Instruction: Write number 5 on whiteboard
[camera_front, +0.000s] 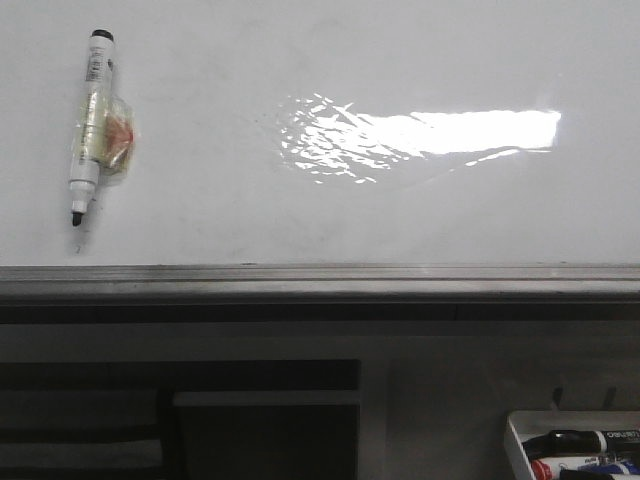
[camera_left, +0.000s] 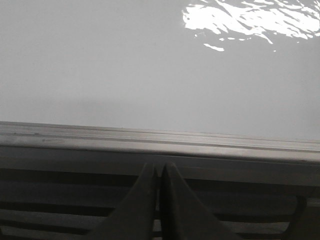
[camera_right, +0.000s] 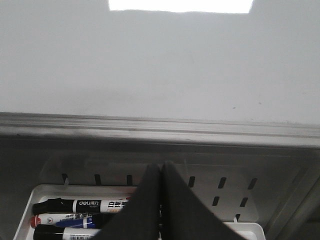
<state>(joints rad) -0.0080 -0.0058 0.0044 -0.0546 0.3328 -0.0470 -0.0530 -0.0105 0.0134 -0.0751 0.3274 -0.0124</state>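
Observation:
The whiteboard (camera_front: 320, 210) fills the upper front view, glossy white with a bright glare patch and a grey metal edge strip (camera_front: 320, 280). No number 5 shows on it. A black-tipped white marker (camera_front: 88, 125) with a clear wrapper round its middle lies on the board at far left, cap off. My left gripper (camera_left: 159, 167) is shut and empty, just in front of the edge strip. My right gripper (camera_right: 161, 167) is shut and empty, above the marker tray. Neither gripper shows in the front view.
A small white marker tray (camera_front: 520, 445) at the lower right holds black, red and blue markers (camera_right: 75, 212). Dark slatted shelving (camera_front: 180, 420) lies below the board's edge on the left.

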